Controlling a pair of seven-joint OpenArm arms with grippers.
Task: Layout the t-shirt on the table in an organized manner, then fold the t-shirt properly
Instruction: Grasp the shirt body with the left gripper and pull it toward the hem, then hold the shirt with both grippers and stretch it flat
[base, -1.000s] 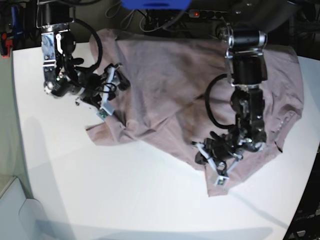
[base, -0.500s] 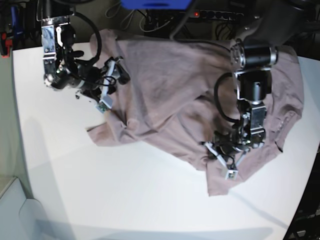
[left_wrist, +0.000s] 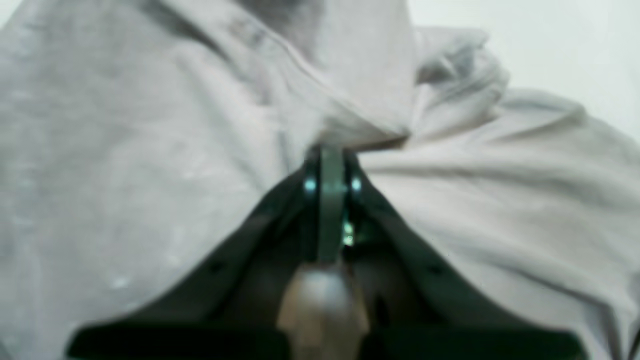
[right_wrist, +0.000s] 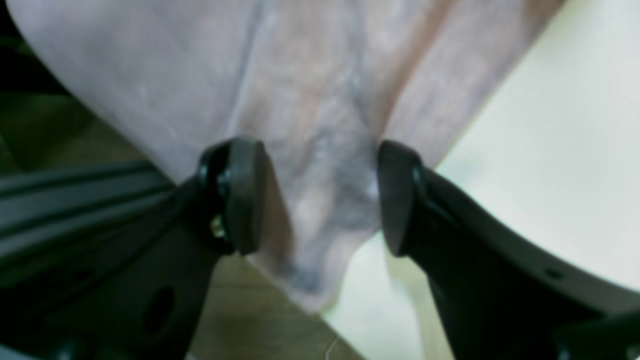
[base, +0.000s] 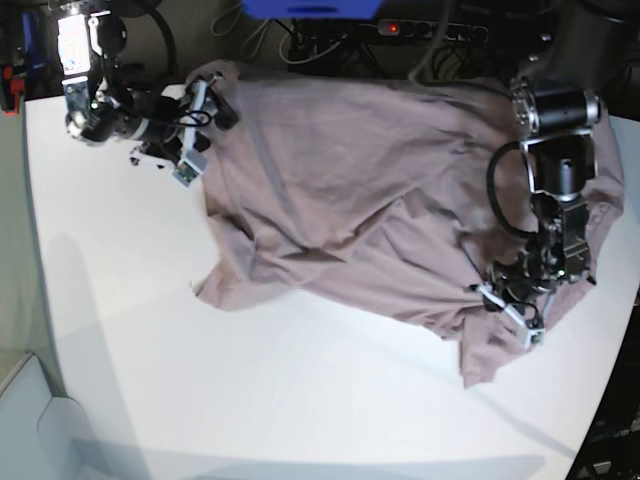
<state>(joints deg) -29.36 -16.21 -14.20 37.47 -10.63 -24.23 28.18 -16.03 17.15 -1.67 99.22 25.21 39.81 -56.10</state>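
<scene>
The left gripper (left_wrist: 327, 150) has its jaws pressed fully together on a pinched ridge of the t-shirt (base: 380, 190); in the left wrist view the cloth gathers into folds that fan out from the fingertips toward 12 and 3 o'clock. In the base view this gripper (base: 478, 292) sits at about 4 o'clock of the garment, and compared with a second ago it has travelled toward 3 o'clock, dragging the lower flap with it, so a tight crease now runs from the pinch toward the shirt's middle. The right gripper (right_wrist: 320, 195) stands with its jaws wide apart, a hanging fold of cloth between the two pads, near the table (base: 250, 390) edge; whether the pads press the fabric cannot be told from the blurred wrist view. In the base view this gripper (base: 205, 125) lies at about 10 o'clock of the shirt, and it has shifted from beside the shirt's side up toward the far corner at 11 o'clock. The left arm reaches down from 2 o'clock, forearm nearly vertical in the picture, wrist bent inward toward 9 o'clock. The right arm lies low and stretched from 10 o'clock toward 3 o'clock. The shirt lies spread across the far half of the white table, wider than before, its near hem crumpled.
</scene>
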